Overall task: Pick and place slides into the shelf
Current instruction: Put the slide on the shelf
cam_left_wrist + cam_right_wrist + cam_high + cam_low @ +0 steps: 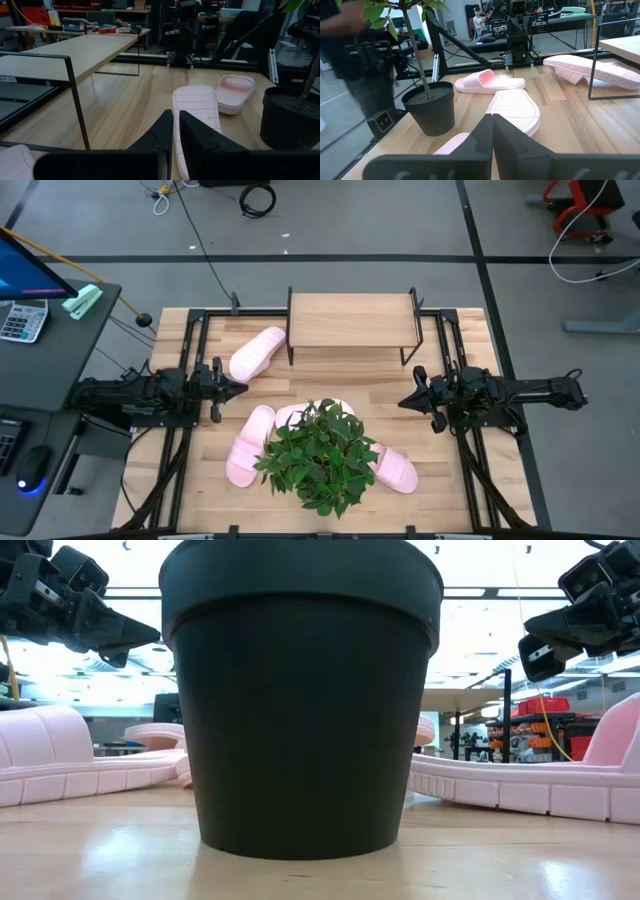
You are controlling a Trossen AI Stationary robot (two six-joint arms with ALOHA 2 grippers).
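Hovering both arms above the table (200,470), nothing gripped. Left gripper (240,388) fingers pressed together, right gripper (404,401) likewise. Shelf (350,320) stands at the far edge, no slides on it. One slide (257,352) lies beside its left leg, near my left gripper. Other slides (250,445) sit around the potted plant (322,455) at the near side.

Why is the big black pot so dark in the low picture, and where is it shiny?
In the low view, the pot stands close against bright ceiling lights and windows behind it, so its near side looks dark. Also in the low view, the tabletop shows pale glare beside the pot. In the high view, the light is even, and the plant casts only a faint shadow.
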